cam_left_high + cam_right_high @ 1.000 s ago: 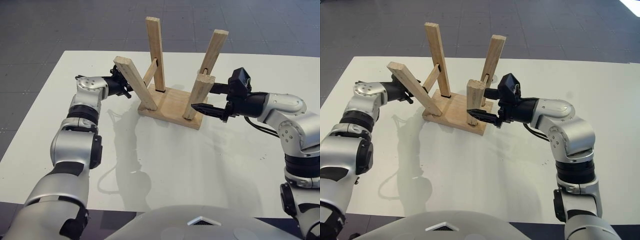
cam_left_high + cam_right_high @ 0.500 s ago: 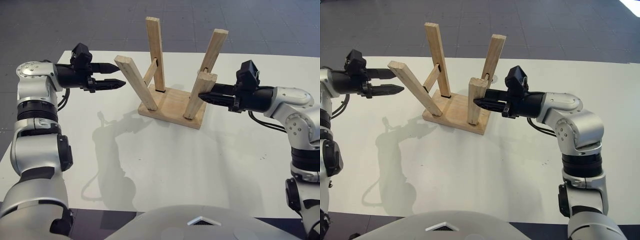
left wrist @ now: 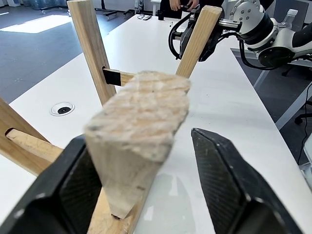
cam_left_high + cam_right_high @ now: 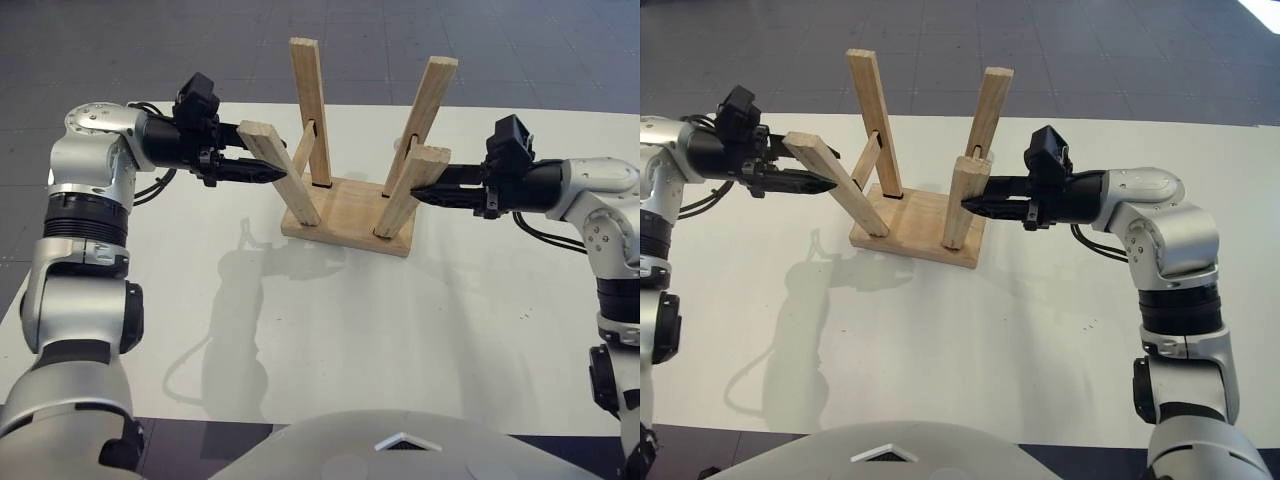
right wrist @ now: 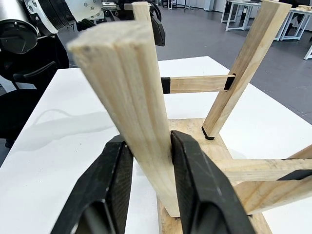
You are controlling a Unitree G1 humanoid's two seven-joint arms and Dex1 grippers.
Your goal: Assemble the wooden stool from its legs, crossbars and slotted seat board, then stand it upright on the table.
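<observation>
1. Pale wooden stool [image 4: 350, 212] sits upside down on the white table [image 4: 330, 340], seat board flat and legs up. My guess: the joints get seated before the flip.
2. Near-right leg [image 4: 405, 185]: black right gripper [image 4: 420, 193] comes in from 3 o'clock and clamps it, likely as a brace.
3. Near-left leg [image 4: 280, 170] splays toward 10 o'clock. Black left gripper [image 4: 265, 172] straddles its top, spread wide, with a gap on one side.
</observation>
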